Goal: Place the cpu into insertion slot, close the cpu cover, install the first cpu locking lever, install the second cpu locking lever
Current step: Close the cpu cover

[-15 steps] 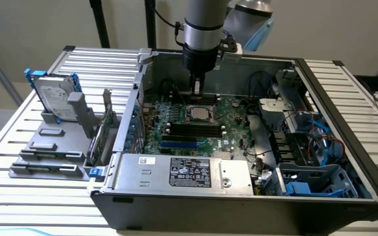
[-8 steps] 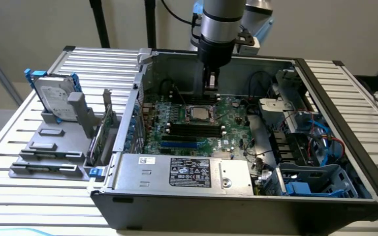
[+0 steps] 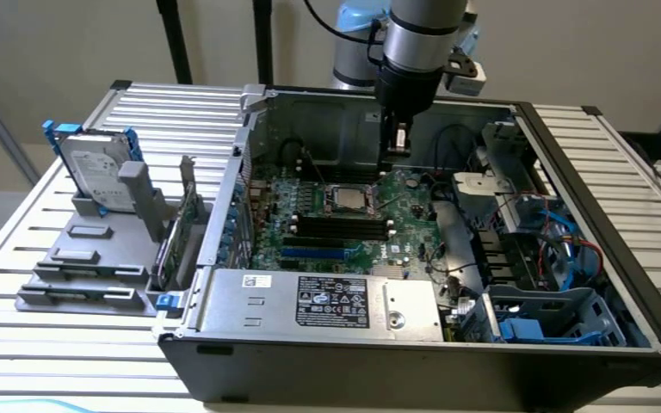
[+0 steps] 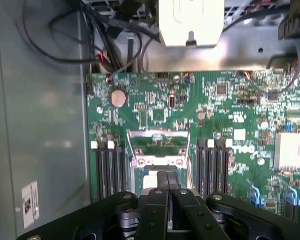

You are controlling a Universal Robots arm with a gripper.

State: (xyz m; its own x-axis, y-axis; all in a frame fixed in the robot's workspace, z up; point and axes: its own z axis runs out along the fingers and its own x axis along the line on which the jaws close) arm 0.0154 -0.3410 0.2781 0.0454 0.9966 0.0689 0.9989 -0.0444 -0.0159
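Pincer [image 4: 166, 180]: shut, black fingers pressed together with nothing seen between them, hanging inside the open computer case [image 3: 606, 172].
Cpu [image 4: 149, 181]: pale square chip lay in the insertion slot [image 3: 348, 199] well clear of the fingertips but partly hidden by them.
Cpu cover [image 4: 158, 161]: thin silver frame stood swung open just beyond the slot, with green board visible through its window.
Writing: white label on the power supply [image 3: 319, 301] and a sticker [image 4: 29, 202] on the case wall, print too small to read.
Materials: green motherboard [image 4: 215, 115], long black memory slots [image 4: 110, 170] flanking the socket, round silver coin cell [image 4: 118, 98], ribbed metal bench [image 3: 169, 112].
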